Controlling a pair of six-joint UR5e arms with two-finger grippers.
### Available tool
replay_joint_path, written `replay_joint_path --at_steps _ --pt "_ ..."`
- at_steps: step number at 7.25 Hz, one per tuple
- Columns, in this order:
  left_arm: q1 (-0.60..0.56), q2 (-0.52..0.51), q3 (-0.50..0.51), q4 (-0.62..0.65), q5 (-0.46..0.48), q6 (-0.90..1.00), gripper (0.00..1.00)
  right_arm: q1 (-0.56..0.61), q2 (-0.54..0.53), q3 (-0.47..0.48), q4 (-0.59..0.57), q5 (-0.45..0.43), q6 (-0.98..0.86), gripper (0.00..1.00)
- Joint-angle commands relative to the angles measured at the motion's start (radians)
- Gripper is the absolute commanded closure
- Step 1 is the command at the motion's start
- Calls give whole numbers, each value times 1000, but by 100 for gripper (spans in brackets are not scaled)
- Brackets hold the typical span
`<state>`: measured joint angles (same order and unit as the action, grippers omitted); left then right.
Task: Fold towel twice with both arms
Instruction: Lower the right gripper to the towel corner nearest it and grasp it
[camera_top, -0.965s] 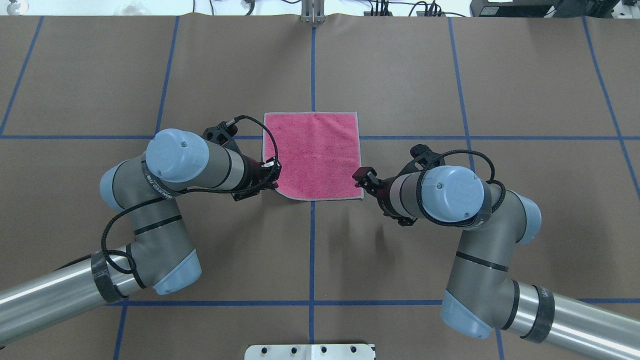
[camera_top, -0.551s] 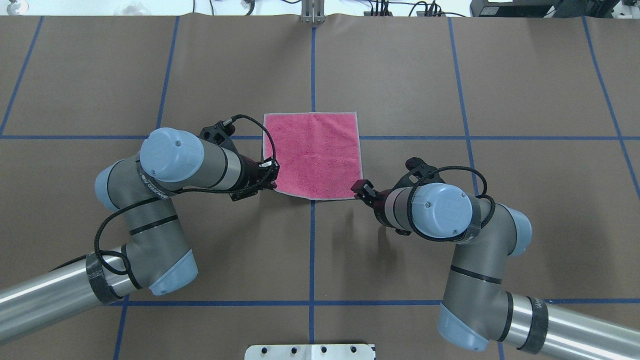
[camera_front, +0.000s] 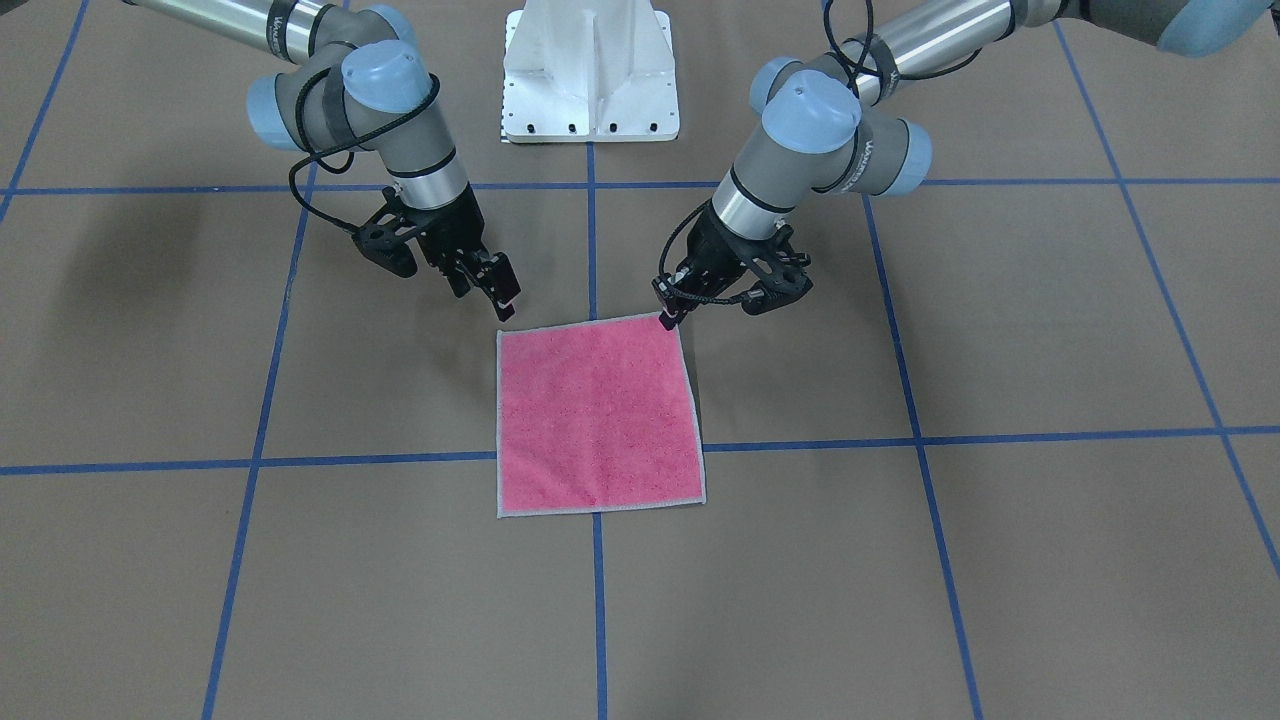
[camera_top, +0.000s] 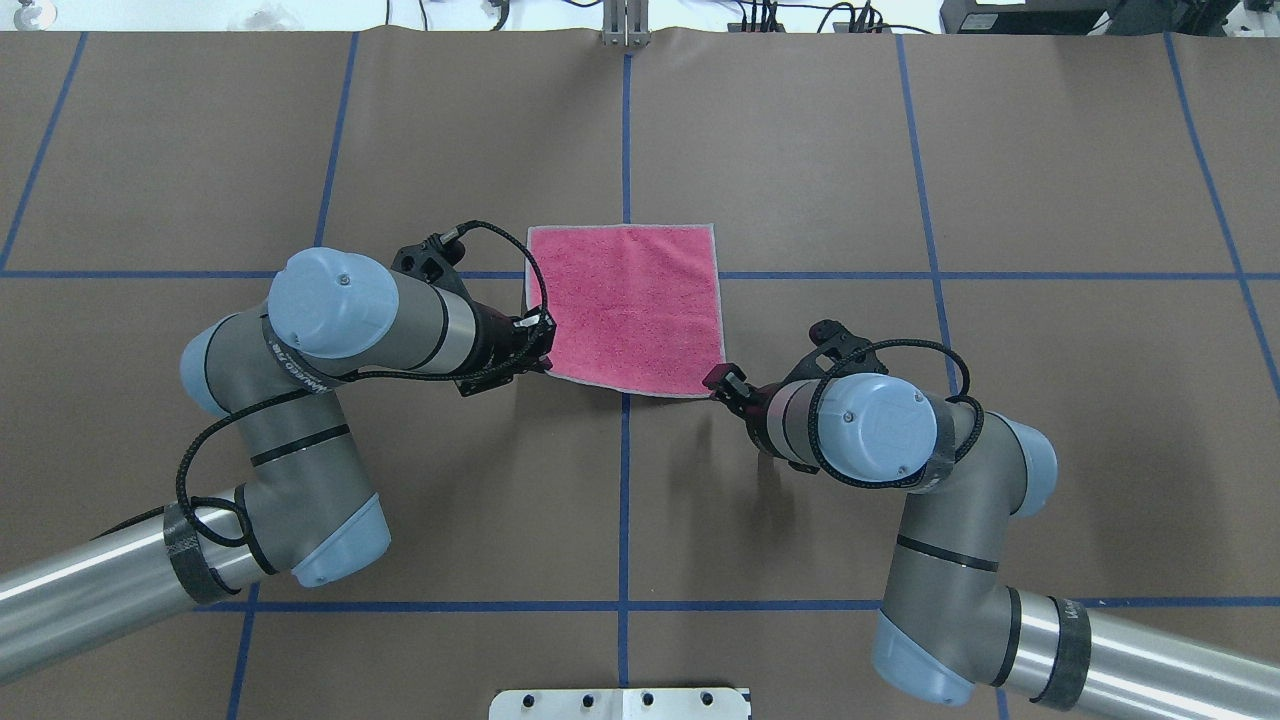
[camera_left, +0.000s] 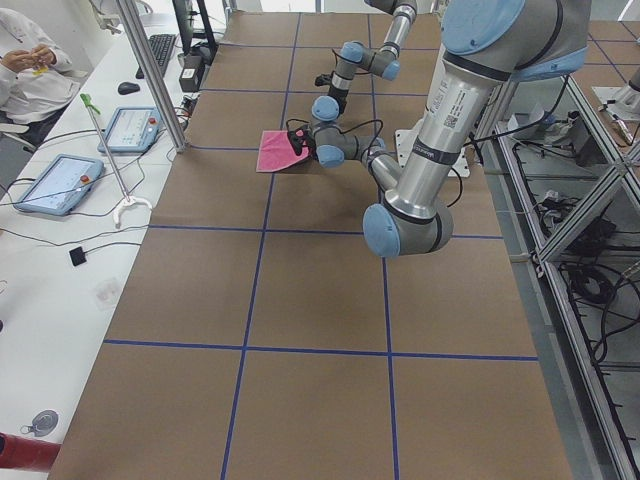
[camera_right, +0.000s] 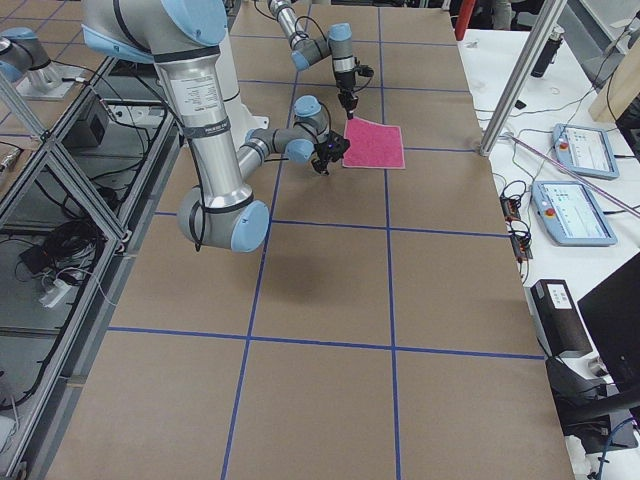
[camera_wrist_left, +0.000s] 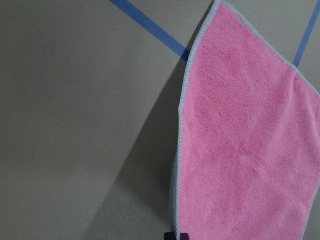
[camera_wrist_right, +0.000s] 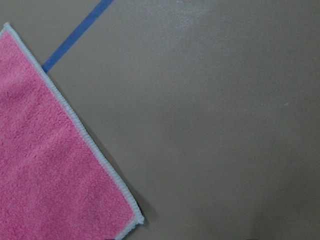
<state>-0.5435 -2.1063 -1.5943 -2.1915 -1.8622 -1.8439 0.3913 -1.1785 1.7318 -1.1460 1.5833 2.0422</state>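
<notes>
In the front-facing view, one small square pink terry towel with a light-grey hem lies on the brown paper-covered table, across one of the table's blue tape lines. Two grey-and-silver jointed arms reach toward it. The left pincer is clenched on one of the two towel corners nearest the robot. The right pincer hangs just above the other near corner, fingers spread, gripping nothing.

In the overhead view, compared with a second ago, the left arm has risen slightly. The towel's near edge now slants, with its left corner raised. The right pincer has come from beside the towel's right edge to its near right corner. The far edge has not moved.

In the left wrist view, the hem stands off the table over a shadow. In the right wrist view, the corner lies on the table.
</notes>
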Motion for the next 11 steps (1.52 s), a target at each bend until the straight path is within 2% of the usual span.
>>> replay_joint_path --at_steps 1,2,3,5,6,8,11 --pt "-4 0 -4 -1 0 0 100 0 5 0 2 -2 6 42" --pt "-10 0 -4 -1 -2 0 100 0 8 0 2 -2 15 44" --pt "-18 0 -7 -4 -3 0 100 -2 10 0 2 -2 15 43" --pt "-45 0 -10 -4 -53 0 100 -2 8 -1 2 -2 38 31" --pt "-46 0 -10 -4 -54 0 100 -3 13 -1 2 -2 82 30" --pt "-46 0 -10 -4 -54 0 100 -5 20 -1 12 -43 168 30" --pt "-46 2 -10 -4 -54 0 100 -8 43 -18 11 -57 247 30"
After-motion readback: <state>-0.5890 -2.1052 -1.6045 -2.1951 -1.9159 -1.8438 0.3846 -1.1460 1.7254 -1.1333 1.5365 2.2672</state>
